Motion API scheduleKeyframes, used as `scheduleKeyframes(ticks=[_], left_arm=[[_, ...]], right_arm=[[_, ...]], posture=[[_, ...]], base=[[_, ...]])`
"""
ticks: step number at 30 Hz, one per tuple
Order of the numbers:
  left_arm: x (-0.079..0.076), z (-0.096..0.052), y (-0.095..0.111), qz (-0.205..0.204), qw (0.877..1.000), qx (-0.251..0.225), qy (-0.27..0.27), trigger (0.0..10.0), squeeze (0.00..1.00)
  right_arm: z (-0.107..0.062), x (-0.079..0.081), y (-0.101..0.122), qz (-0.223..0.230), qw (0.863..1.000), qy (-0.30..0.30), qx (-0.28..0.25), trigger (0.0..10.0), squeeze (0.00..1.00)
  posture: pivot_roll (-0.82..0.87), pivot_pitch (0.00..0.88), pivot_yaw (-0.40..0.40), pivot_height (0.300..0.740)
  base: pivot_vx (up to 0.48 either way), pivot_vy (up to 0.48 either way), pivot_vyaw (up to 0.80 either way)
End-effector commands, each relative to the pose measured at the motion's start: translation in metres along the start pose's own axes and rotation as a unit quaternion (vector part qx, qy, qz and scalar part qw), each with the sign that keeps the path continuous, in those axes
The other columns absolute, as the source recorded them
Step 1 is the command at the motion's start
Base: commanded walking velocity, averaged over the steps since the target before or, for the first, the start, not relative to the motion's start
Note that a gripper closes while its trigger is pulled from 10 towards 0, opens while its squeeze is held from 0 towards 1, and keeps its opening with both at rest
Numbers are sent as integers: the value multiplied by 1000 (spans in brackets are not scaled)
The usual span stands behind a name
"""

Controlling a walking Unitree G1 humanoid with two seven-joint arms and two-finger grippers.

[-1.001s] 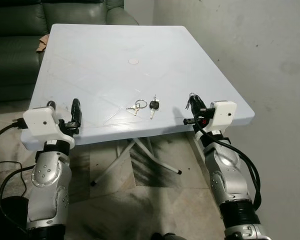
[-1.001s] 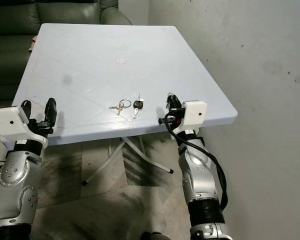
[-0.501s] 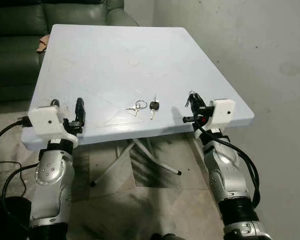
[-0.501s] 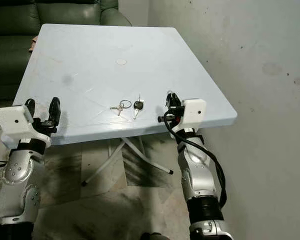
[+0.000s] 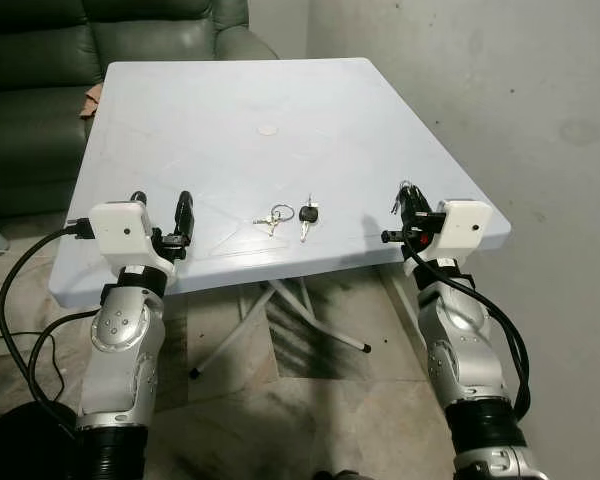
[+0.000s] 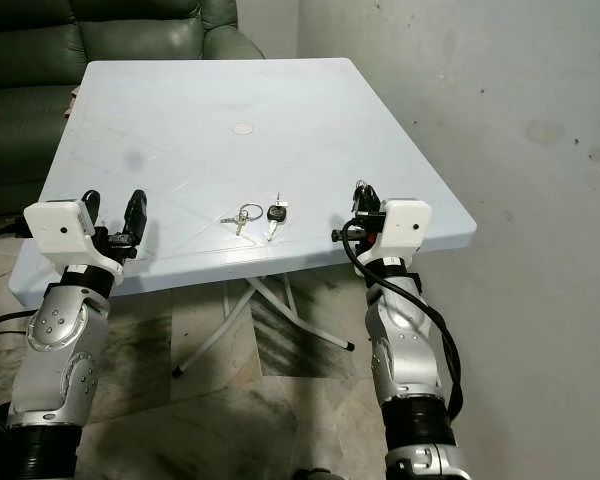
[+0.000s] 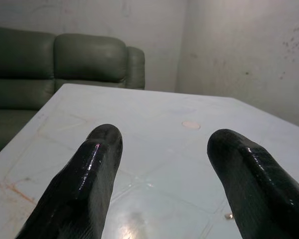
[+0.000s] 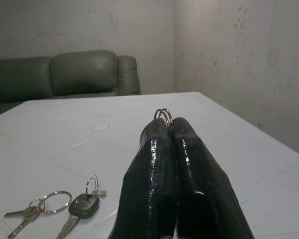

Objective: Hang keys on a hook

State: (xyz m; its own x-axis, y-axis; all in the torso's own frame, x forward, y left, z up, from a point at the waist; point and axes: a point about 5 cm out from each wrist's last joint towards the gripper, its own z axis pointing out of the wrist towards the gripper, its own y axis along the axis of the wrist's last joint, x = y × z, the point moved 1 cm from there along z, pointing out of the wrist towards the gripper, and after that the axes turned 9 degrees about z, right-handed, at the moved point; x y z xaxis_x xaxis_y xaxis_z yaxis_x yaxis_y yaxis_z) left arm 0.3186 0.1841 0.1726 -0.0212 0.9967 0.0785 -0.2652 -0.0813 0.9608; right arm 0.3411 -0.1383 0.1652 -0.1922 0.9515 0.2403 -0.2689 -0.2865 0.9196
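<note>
I stand at the near edge of a pale blue plastic table (image 5: 230,110), both arms raised to its level. My right gripper (image 8: 168,122) sits at the table's near right corner, its two black fingers (image 8: 154,169) pressed together along their length, and a small metal ring (image 8: 163,114) is pinched between the tips, its loops standing up just above them. Whether any key hangs from that ring I cannot tell. My left gripper (image 7: 162,144) is at the near left edge of the table, fingers (image 7: 84,184) spread well apart with bare tabletop between them, holding nothing. The keys lie flat on the table near its front edge, roughly midway between my two grippers and apart from both. They form two items: a silver key bunch (image 5: 273,216) on a ring, and just beside it on my right a black-headed key (image 5: 308,213) with its own small ring. The two lie close together; whether they touch I cannot tell. A small round cap (image 5: 268,129) marks the table's centre. A dark green sofa (image 5: 40,80) stands behind the table on the far left, with a small tan object (image 5: 92,98) at the table's far left edge that I cannot identify. A grey plaster wall (image 5: 500,90) runs along my right side. The floor under the table is patterned tile (image 5: 310,400), and a black cable (image 5: 25,300) loops from my left wrist.
</note>
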Motion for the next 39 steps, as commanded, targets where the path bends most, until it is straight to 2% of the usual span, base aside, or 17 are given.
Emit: scheduleKeyframes(ticks=[1, 4, 9, 14, 25, 28, 33, 39], left_arm=[[0, 3, 3, 2, 1000, -4, -4, 10000, 0], [4, -4, -3, 14, 1000, 1, 10, 10000, 0], [1, -10, -6, -4, 1000, 3, 26, 10000, 0], [4, -8, -6, -1, 999, 3, 31, 10000, 0], [4, -7, -8, 0, 999, 4, 34, 10000, 0], [2, -7, -6, -20, 999, 0, 30, 10000, 0], [2, -7, -9, 3, 999, 11, 31, 10000, 0], [4, -7, -11, -7, 999, 18, 39, 10000, 0]], right_arm=[[0, 1, 4, -2, 1000, 2, -6, 10000, 0], [-1, 8, -7, -14, 999, 29, 18, 10000, 0], [10, 16, -12, -8, 998, 48, 48, 10000, 0], [16, 18, -14, -1, 997, 47, 59, 10000, 0], [14, 18, -18, -6, 996, 53, 66, 10000, 0], [14, 18, -18, -6, 996, 53, 67, 10000, 0], [16, 19, -19, -4, 996, 56, 67, 10000, 0], [17, 20, -19, -4, 996, 58, 68, 10000, 0]], posture=[[-128, 91, -9, 740], [-97, 84, -50, 740], [-66, 59, -71, 740], [-48, 43, -78, 740], [-46, 27, -82, 740], [-45, 24, -82, 740], [-39, 17, -84, 740], [-33, 16, -85, 740]], base=[[0, 0, 0], [0, 0, 0], [0, 0, 0], [0, 0, -789], [0, 0, -781], [0, 0, -781], [0, 0, -781], [0, 0, -781]])
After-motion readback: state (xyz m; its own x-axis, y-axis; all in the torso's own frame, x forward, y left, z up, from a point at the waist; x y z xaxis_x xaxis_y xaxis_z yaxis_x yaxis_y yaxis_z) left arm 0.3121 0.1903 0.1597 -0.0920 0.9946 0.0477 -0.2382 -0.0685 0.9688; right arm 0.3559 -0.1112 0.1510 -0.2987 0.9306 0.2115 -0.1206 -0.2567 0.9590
